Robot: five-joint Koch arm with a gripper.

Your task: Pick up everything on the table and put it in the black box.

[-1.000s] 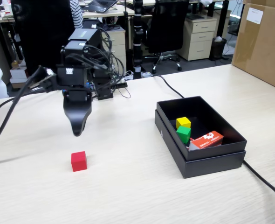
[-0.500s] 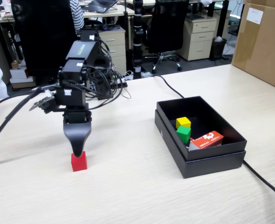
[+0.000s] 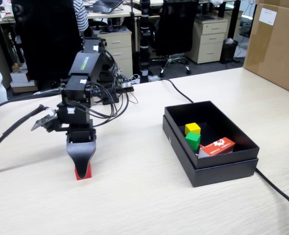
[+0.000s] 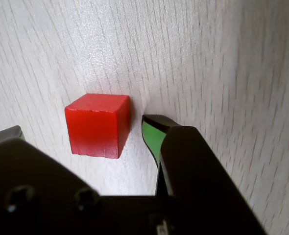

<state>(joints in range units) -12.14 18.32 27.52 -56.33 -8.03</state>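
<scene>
With the yellow cube (image 3: 192,128) and green cube (image 3: 193,140) already lying in the black box (image 3: 210,169) well off to one side, the spread gripper (image 3: 81,165) is straddling the last red cube (image 4: 98,125) on the desk (image 3: 144,205), not yet pinching it.

I see table (image 4: 223,58): pale wood grain, fine streaks, soft sheen under light. Red cube (image 4: 98,125): smooth, slightly glossy paint, crisp edges. Gripper (image 4: 81,134): black plastic, matt, with glossy green pad on finger at 3 o'clock of cube. Black box (image 3: 218,169): matt cardboard. Yellow cube (image 3: 192,128), green cube (image 3: 193,140): smooth, plain. Carton (image 3: 218,146): printed card, faint gloss.
</scene>
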